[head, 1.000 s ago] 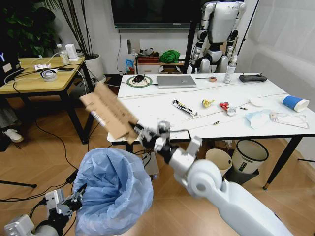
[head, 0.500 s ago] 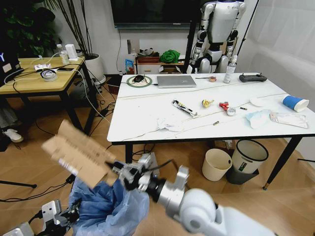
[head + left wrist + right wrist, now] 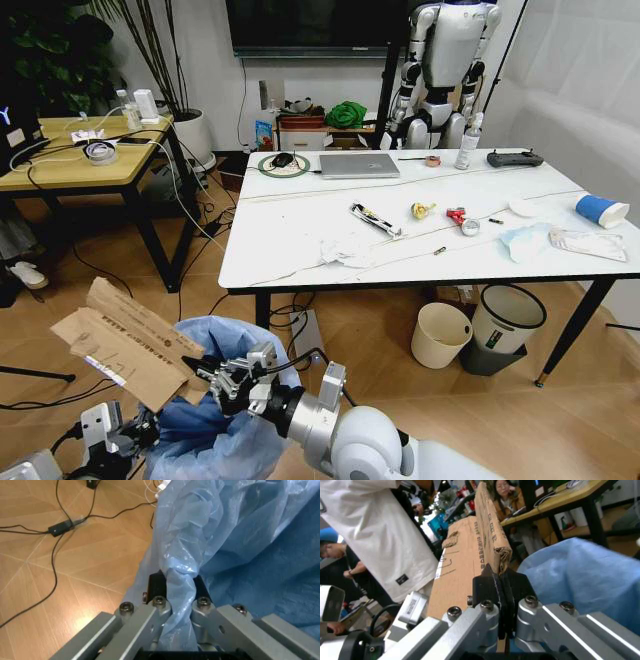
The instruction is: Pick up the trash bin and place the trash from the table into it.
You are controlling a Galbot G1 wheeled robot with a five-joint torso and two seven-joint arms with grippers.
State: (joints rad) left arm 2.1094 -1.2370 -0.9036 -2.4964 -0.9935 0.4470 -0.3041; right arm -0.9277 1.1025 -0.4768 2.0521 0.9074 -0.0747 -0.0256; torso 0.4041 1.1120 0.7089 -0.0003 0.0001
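**Cardboard hangs over the bag, half in, half out**

At the bottom left of the head view the left gripper [image 3: 150, 428] holds the trash bin [image 3: 215, 420] by its liner; the left wrist view shows its fingers [image 3: 156, 587] pinched tight on a fold of the blue bag, not on the bin's hard rim. Just above, lower centre, the right gripper [image 3: 222, 378] is clamped on an edge of the torn cardboard box [image 3: 130, 342], which tilts out past the bin's left side with only its near end over the opening. In the right wrist view the jaws bite the board's edge, the bag right below.

Farther up, the table [image 3: 300, 240] carries the rest of the trash: crumpled white paper [image 3: 345, 251] near the front edge, a wrapper [image 3: 375, 219], a light-blue mask [image 3: 522, 240] and a blue paper cup [image 3: 600, 210] at the right.

The risk, I'd say, is a release now: most of the board overhangs, so it may tip onto the floor. The thin plastic could also slip or tear under the added weight.
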